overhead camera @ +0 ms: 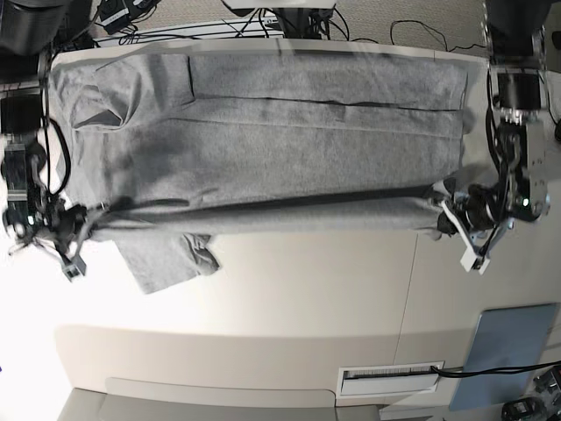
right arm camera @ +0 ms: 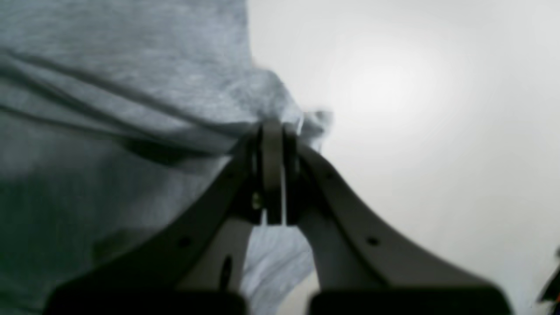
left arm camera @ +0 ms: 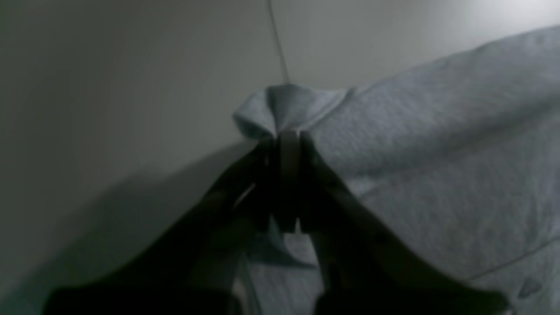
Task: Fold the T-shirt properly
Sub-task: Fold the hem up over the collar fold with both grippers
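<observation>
The T-shirt [overhead camera: 263, 132] is soft, matt heather-grey knit cloth with a faintly fuzzy surface. The table [overhead camera: 307, 289] looks smooth, pale and slightly glossy.

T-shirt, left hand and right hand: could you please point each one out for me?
T-shirt [overhead camera: 263, 132]: base view, middle of the flat grey body.
Left hand [left arm camera: 288, 138]: left wrist view, tips shut on a shirt corner.
Right hand [right arm camera: 273, 129]: right wrist view, tips shut on bunched shirt edge.

A pale, off-white table [overhead camera: 289, 289] carries the grey T-shirt [overhead camera: 263, 140] — spread wide across its far half, one sleeve [overhead camera: 166, 256] lying flat towards the near side — with a grey-blue mat [overhead camera: 504, 355] at a near corner.
</observation>
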Robot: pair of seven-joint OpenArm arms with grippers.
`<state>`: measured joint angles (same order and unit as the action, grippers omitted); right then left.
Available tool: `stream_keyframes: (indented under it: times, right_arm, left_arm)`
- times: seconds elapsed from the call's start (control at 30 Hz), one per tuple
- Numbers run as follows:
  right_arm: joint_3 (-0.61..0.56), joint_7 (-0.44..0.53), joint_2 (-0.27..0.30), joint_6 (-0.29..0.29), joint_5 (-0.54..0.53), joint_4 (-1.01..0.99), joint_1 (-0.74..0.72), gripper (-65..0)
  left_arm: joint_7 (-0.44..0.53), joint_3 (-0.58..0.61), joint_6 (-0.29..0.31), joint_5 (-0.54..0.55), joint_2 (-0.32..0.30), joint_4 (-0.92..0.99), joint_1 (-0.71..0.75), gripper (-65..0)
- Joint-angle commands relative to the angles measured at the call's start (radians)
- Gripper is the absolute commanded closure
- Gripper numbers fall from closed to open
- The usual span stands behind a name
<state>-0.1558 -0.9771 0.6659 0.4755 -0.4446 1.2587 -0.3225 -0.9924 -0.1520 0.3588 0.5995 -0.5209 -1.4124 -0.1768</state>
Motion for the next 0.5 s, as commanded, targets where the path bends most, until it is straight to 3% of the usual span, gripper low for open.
stream_keyframes:
  times: [0.0, 0.3, 0.47]
  right_arm:
    - [0.056, 0.005, 0.029, -0.002, 0.000, 0.049, 0.024, 0.0]
    - [0.394, -0.006, 0.021, -0.004, 0.000, 0.423, 0.465, 0.0]
    - [0.524, -0.004, -0.021, -0.018, 0.000, 0.552, 0.639, 0.0]
  left_arm:
    - [0.003, -0.035, -0.002, 0.008, -0.024, -0.034, 0.010, 0.0]
    - [-0.011, -0.190, 0.024, 0.060, -0.025, -0.153, 0.237, 0.0]
    - [-0.024, -0.255, 0.065, 0.114, -0.025, -0.188, 0.331, 0.0]
